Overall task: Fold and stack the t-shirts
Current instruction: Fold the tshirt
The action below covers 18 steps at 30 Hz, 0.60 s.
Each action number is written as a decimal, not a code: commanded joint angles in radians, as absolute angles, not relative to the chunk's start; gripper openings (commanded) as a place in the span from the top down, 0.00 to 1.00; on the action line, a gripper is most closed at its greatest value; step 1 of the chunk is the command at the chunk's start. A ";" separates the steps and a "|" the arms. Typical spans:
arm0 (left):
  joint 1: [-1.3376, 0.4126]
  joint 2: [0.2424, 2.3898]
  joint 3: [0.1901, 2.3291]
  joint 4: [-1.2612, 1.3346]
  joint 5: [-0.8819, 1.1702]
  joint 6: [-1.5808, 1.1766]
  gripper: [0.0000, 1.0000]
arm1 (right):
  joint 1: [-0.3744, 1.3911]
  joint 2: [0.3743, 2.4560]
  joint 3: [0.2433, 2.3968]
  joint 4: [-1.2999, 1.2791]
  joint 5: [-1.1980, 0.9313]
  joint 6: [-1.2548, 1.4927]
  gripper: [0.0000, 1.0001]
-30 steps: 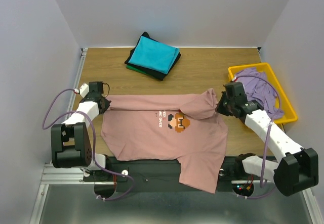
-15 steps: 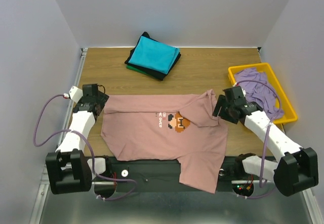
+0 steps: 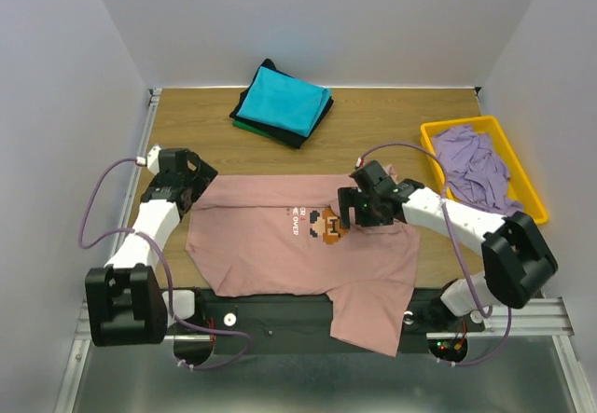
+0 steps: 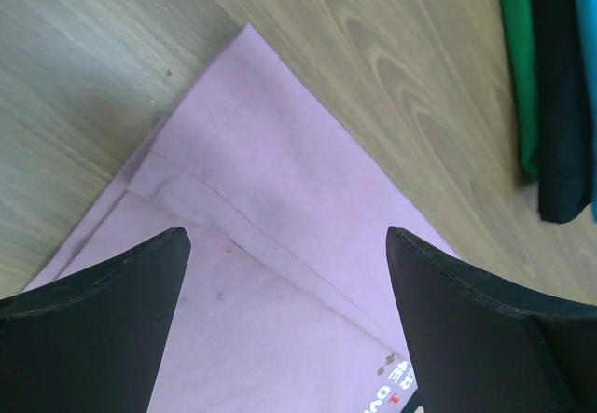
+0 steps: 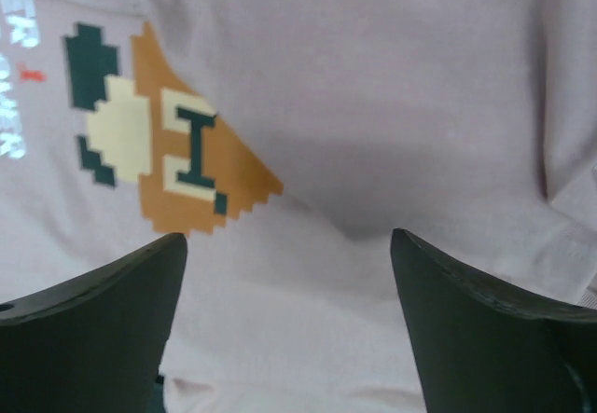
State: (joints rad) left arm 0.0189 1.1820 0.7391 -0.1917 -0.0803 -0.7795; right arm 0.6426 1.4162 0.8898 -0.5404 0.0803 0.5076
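A dusty-pink t-shirt [image 3: 270, 245] lies spread on the wooden table, its brown pixel print [image 3: 326, 227] facing up. Its right sleeve is folded inward and lies beside the print. My left gripper [image 3: 193, 178] hovers open over the shirt's far left corner [image 4: 252, 152], holding nothing [image 4: 284, 238]. My right gripper [image 3: 357, 210] is open above the folded sleeve next to the print [image 5: 159, 143], and nothing is between its fingers [image 5: 287, 238]. A folded stack with a turquoise shirt [image 3: 283, 99] on top of black and green ones sits at the back. A lavender shirt [image 3: 474, 159] is crumpled in the tray.
The yellow plastic tray [image 3: 534, 212] stands at the right edge of the table. The pink shirt's near sleeve hangs over the near table edge onto the black rail. In the left wrist view, the stack's green [image 4: 522, 77] and black [image 4: 560, 105] edges show.
Both grippers have opened and let go of the pink shirt. The right arm has swung left over the shirt to the print. The left gripper has lifted slightly at the corner.
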 commanded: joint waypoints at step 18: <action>-0.032 1.503 0.859 -0.100 -0.084 -0.693 0.02 | 0.673 1.554 0.979 -0.425 0.141 0.440 0.84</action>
